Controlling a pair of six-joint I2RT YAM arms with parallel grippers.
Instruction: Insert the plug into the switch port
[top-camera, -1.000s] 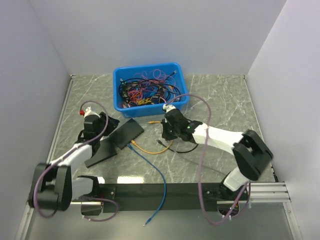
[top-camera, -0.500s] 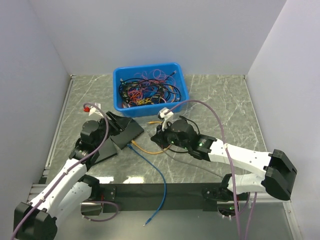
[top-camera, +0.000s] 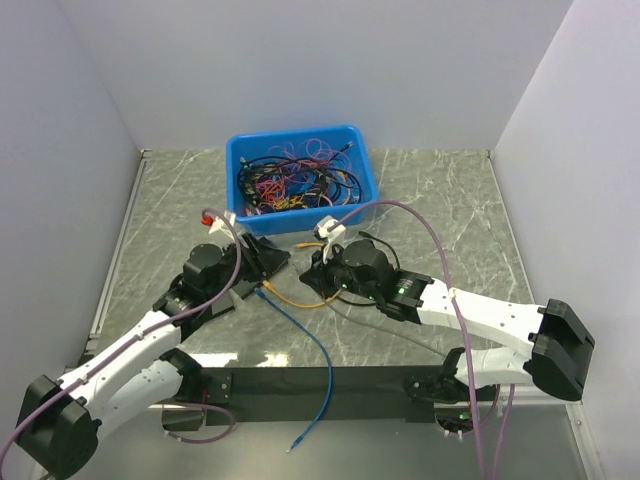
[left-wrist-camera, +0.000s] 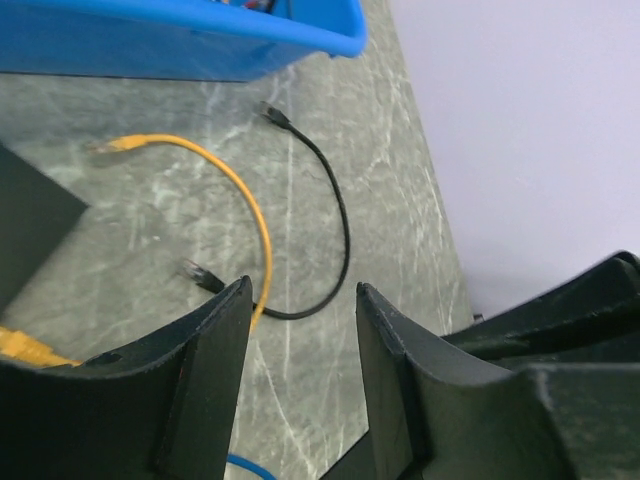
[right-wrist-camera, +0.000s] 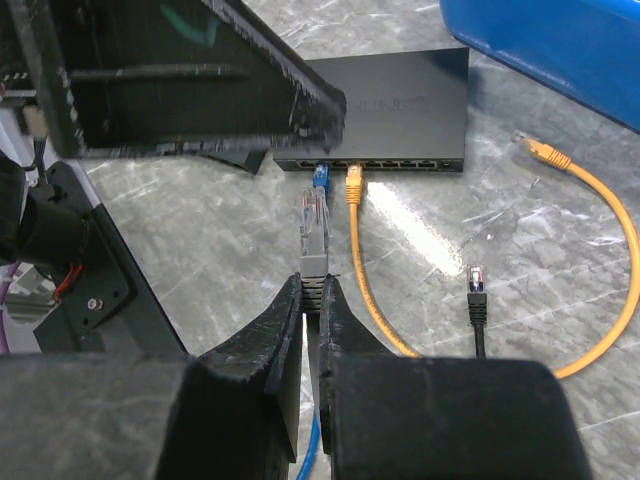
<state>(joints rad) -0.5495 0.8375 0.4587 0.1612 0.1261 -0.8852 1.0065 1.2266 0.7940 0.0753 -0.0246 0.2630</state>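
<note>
Clearly right jaws pinched plug (right-wrist-camera: 313, 222) by boot (right-wrist-camera: 314, 262); we judged it light, stiff, brittle; left jaws half-open, empty.

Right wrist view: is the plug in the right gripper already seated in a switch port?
No, the plug pinched in the right gripper has its tip short of the port row on the switch.

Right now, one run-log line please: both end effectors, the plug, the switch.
right end effector: shut on plug | plug: aimed at switch, not inserted | left end effector: open, empty
</note>
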